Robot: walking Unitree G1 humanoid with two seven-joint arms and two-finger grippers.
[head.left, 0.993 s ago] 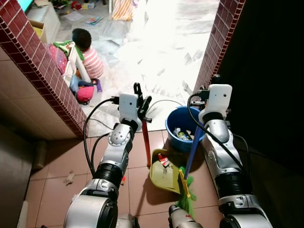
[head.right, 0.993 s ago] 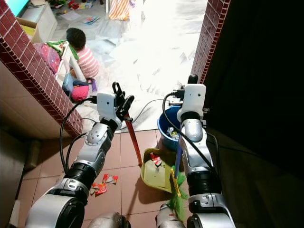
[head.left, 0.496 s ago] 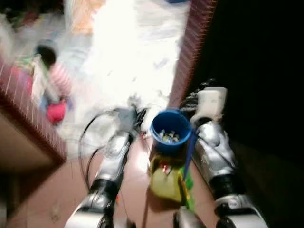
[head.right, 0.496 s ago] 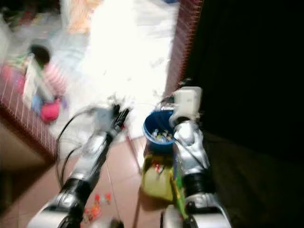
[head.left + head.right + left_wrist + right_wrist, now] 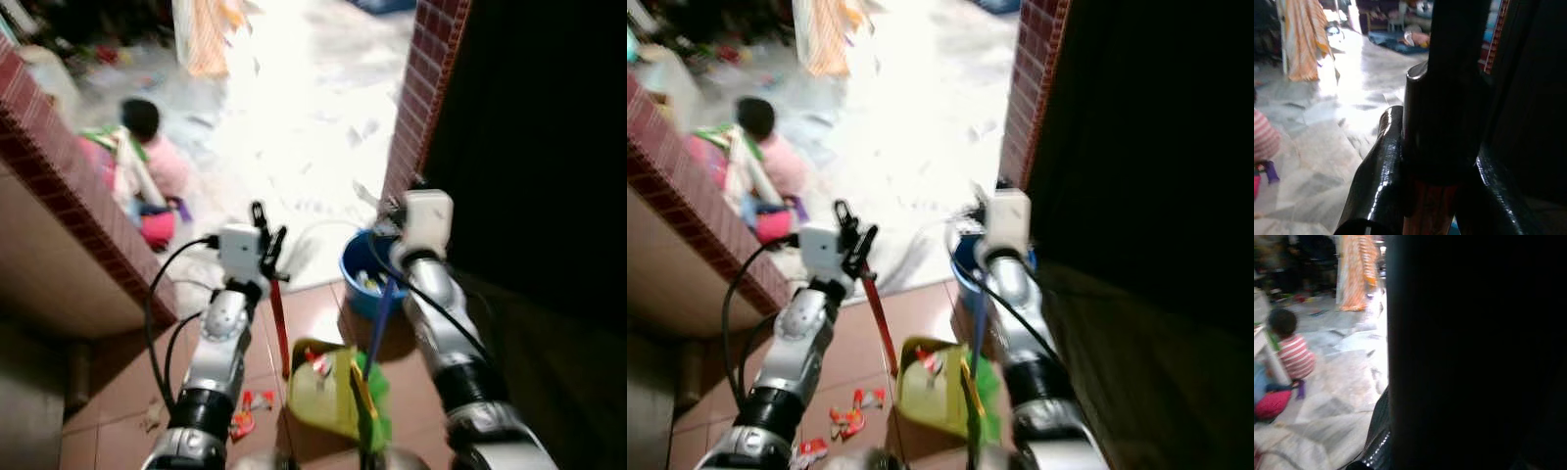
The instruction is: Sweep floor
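Note:
My left gripper (image 5: 265,238) is shut on the dark grip of the red dustpan handle (image 5: 278,328); its glossy fingers (image 5: 1378,166) wrap that grip in the left wrist view. The yellow-green dustpan (image 5: 321,399) rests on the tiles with a bit of litter (image 5: 315,362) in it. My right gripper (image 5: 412,199) is shut on the blue broom handle (image 5: 380,318), which runs down to green bristles (image 5: 377,416) beside the pan. In the right wrist view the dark shaft blocks most of the picture, with one finger (image 5: 1378,431) beside it. Red wrappers (image 5: 250,406) lie on the floor to the left.
A blue bucket (image 5: 361,279) with rubbish stands just ahead of the dustpan at the doorway. Red brick walls (image 5: 69,186) flank the opening on both sides. A child (image 5: 147,147) sits on the bright marble floor beyond, among toys. Black cables hang along the left arm.
The camera has swung and the picture is still slightly blurred. Both grippers keep their hold on dustpan handle and broom. The red wrappers at lower left have come into the left eye view.

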